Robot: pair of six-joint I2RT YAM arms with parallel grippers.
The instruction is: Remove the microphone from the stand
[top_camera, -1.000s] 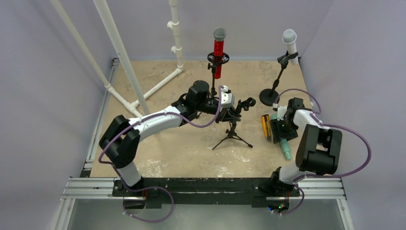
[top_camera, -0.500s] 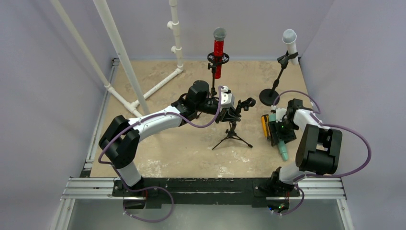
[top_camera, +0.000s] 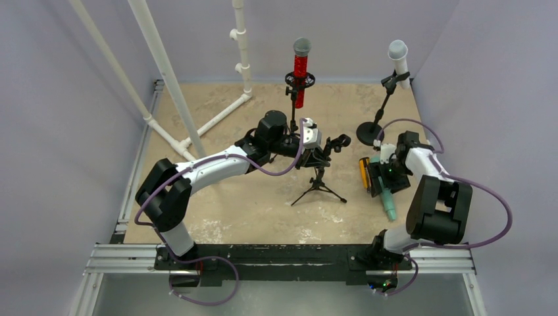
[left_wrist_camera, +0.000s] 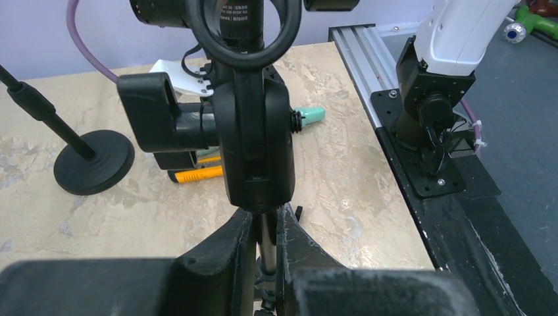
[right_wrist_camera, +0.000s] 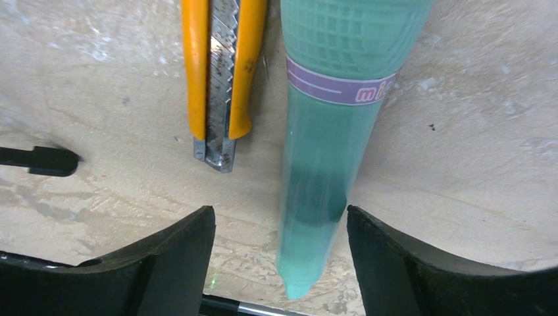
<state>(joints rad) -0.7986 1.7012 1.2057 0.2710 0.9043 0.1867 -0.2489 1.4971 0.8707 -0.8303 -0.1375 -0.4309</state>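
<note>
From here I judge the job far from done. The teal plastic microphone (top_camera: 389,205) lies flat on the beige speckled worktop (top_camera: 250,197), well apart from the black tripod stand (top_camera: 319,184), whose clip (left_wrist_camera: 253,131) shows nothing in it in the left wrist view. The right pincer (right_wrist_camera: 279,220) hangs low over the microphone's handle (right_wrist_camera: 329,164) with its jaws spread wide and gripping nothing. The handle lies nearer one finger (right_wrist_camera: 395,257) than the other, and I cannot tell whether it brushes that one. The left pincer (left_wrist_camera: 265,230) is closed tight on the thin stem of the stand just below the clip, steadying it. What I reckon is left is to grip the microphone, lift it and put it in the clip. An orange utility knife (right_wrist_camera: 224,66) with its blade out lies just beside the microphone, a sliver of worktop between them, so I would mind that on the way up. Two other stands at the back carry a red microphone (top_camera: 300,72) and a white microphone (top_camera: 398,56), and I cannot say from the task line whether those count. As for what I cannot see: the microphone's head is cut off in the right wrist view, and from above the right pincer (top_camera: 385,179) covers its middle. The tripod's legs are hidden behind the fingers in the left wrist view.
</note>
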